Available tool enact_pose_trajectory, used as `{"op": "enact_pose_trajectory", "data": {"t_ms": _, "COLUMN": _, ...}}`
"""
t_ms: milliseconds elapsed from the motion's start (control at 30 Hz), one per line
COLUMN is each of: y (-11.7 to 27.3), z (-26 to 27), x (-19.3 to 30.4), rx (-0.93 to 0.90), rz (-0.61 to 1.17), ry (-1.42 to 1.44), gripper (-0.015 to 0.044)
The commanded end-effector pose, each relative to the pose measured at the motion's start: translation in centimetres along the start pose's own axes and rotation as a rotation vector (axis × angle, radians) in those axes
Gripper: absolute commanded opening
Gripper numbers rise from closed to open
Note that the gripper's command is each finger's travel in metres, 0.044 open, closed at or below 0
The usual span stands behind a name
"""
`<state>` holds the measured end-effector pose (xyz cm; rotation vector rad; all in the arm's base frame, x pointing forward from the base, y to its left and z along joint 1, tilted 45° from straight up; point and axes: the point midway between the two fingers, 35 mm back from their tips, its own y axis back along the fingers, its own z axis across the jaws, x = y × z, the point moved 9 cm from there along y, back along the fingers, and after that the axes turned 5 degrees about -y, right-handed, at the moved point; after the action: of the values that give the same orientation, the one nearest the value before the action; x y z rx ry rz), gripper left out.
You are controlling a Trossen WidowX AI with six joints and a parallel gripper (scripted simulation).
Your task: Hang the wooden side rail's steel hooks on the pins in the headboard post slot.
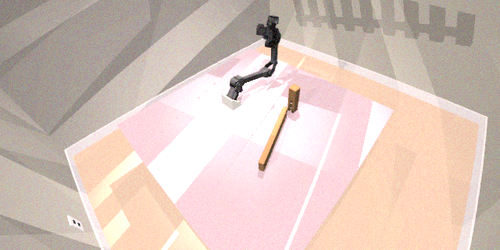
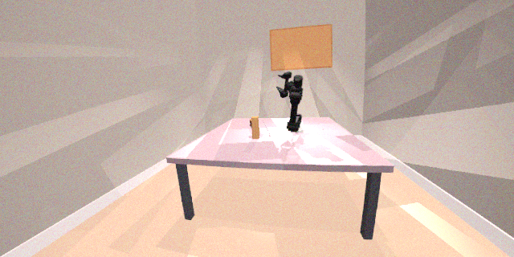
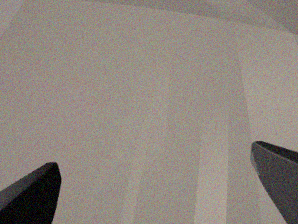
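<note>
Left of the post in the top view, well off and low on the wall, you have a wall socket (image 1: 75, 223). Coming right, still left of the post, a pale mounting block (image 1: 230, 103) sits on the pink table (image 1: 250, 187) (image 2: 281, 165), carrying your black arm (image 1: 254, 76) (image 2: 295, 102). Links run up toward the post's far side, bent at the joints. Next, your wooden side rail (image 1: 273, 138) lies slantwise, one end just beside the post's foot, the other well apart from it, toward the top camera, at table level. Your gripper (image 1: 266, 24) (image 2: 279, 82) (image 3: 157, 161) is up in the air, higher than the post and well apart from it; fingers spread wide, nothing between them, only grey wall behind in the wrist view. Farthest right of these, the headboard post (image 1: 294, 99) (image 2: 255, 128) itself: upright, tabletop under it. Small bright specks show low on its rail side; too small for you to tell hooks from pins, or whether the hooks are seated. Exterior view: orange panel (image 2: 301, 47) on the wall, right of the post and higher.
</note>
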<state>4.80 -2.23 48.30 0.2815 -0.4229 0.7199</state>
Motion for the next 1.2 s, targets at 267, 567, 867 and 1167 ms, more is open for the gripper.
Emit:
{"op": "enact_pose_trajectory", "data": {"t_ms": 267, "y": -6.2, "z": -1.6, "x": -5.0, "rx": 0.35, "rz": 0.235, "ry": -0.354, "gripper": 0.044}}
{"op": "enact_pose_trajectory", "data": {"t_ms": 567, "y": -11.5, "z": -6.0, "x": -6.1, "rx": 0.688, "rz": 0.323, "ry": -0.601, "gripper": 0.044}}
{"op": "enact_pose_trajectory", "data": {"t_ms": 867, "y": -15.2, "z": -12.6, "x": -5.3, "rx": 1.065, "rz": 0.316, "ry": -0.789, "gripper": 0.044}}
{"op": "enact_pose_trajectory", "data": {"t_ms": 1167, "y": -16.1, "z": -20.4, "x": -3.7, "rx": 1.456, "rz": 0.201, "ry": -0.901, "gripper": 0.044}}
